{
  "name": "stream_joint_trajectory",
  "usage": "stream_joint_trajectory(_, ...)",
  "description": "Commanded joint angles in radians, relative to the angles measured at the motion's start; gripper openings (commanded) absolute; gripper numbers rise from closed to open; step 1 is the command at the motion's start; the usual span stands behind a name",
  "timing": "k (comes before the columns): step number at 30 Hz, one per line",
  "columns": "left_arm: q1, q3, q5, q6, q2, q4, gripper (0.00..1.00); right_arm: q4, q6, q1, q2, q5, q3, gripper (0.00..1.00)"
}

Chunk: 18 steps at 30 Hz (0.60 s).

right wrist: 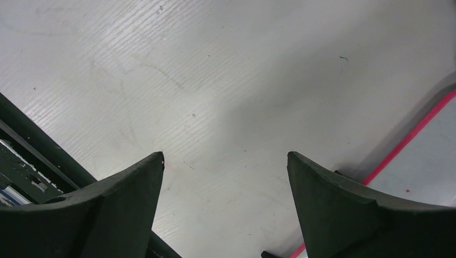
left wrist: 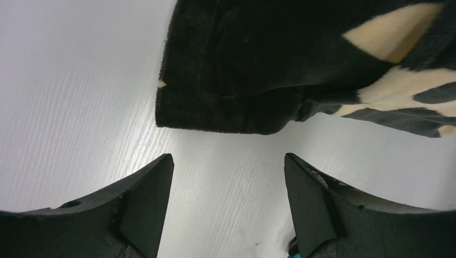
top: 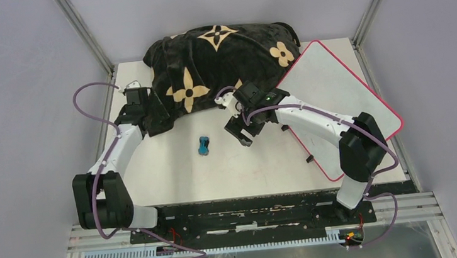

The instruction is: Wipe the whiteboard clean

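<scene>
The whiteboard lies tilted on the right of the table, white with a red-pink rim, and I see no clear writing on it. Its rim and a corner of its surface show at the right of the right wrist view. My right gripper is open and empty above bare table just left of the board's left edge; it also shows in the right wrist view. My left gripper is open and empty at the near left corner of the black blanket; it also shows in the left wrist view.
The black blanket with tan flowers lies at the back centre, touching the board's far corner; its corner is just ahead of my left fingers. A small blue object lies between the grippers. Small black pieces sit by the board's left edge.
</scene>
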Motion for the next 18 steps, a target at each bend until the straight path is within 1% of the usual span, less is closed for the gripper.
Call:
stream_joint_trajectory(1,0.027,-0.084,0.010,-0.048,-0.009,0.180,0.81,0.046,0.008,0.015,0.003,0.019,0.040,0.92)
stream_joint_trajectory(5,0.028,-0.146,-0.073,0.021,-0.058,0.282,0.85,0.060,0.003,0.017,-0.007,0.005,0.019,0.92)
stream_joint_trajectory(8,0.028,-0.128,-0.127,0.090,-0.012,0.263,0.85,0.060,0.006,0.017,-0.010,-0.016,0.013,0.92)
stream_joint_trajectory(13,0.028,-0.052,-0.058,0.083,0.096,0.180,0.84,0.065,0.003,0.017,-0.020,0.002,0.005,0.92)
stream_joint_trajectory(18,0.028,-0.035,0.023,0.063,0.103,0.160,0.82,0.077,0.007,0.017,-0.031,0.018,-0.007,0.92)
